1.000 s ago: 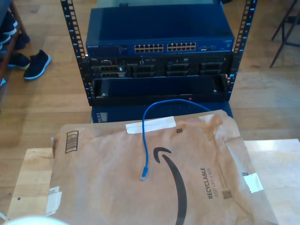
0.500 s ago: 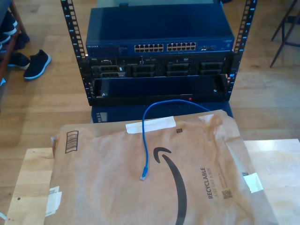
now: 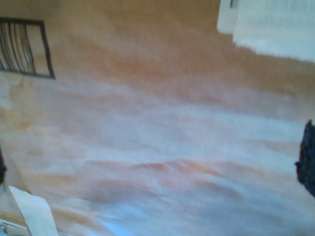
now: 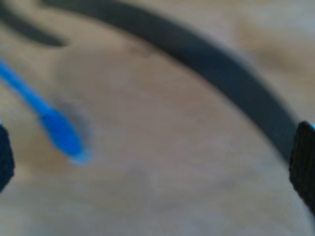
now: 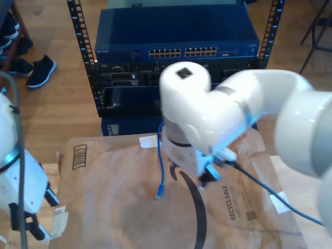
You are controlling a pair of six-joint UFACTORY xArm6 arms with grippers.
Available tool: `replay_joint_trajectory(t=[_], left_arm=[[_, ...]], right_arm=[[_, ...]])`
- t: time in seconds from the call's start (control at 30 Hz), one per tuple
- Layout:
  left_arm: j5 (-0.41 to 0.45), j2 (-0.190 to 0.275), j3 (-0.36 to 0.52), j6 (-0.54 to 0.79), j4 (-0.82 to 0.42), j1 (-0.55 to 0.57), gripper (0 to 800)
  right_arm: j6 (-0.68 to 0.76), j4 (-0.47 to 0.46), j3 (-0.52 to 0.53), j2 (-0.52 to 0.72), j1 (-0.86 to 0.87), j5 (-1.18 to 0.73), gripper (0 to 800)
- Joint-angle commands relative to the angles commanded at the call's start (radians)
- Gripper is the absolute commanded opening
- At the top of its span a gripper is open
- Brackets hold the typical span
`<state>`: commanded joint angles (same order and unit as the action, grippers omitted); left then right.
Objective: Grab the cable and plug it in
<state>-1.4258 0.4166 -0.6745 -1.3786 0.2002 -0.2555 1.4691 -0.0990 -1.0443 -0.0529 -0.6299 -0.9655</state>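
Two grippers: pincers seen parted, nothing held.
Risk: cable (image 4: 59,130) plug on the bag (image 5: 124,207) could be nudged aside.

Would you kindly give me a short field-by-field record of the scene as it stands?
cable: blue, free end lying on the paper mailer, not held
my second hand: open, over the mailer, beside the cable's connector
my first hand: open, over the mailer, near its barcode
network switch: in the rack beyond the mailer
plugging in: not yet done
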Motion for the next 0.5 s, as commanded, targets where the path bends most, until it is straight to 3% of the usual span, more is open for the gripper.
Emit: replay_joint_trajectory(t=[0.27, 0.5], left_arm=[[0.003, -0.021, 0.000, -0.006, 0.000, 0.002, 800], [0.031, -0.054, 0.000, -0.006, 0.000, 0.023, 800]], right_arm=[[-0.193, -0.003, -0.054, -0.135, -0.002, 0.037, 791], [-0.203, -0.008, -0.117, -0.227, -0.005, 0.084, 791]])
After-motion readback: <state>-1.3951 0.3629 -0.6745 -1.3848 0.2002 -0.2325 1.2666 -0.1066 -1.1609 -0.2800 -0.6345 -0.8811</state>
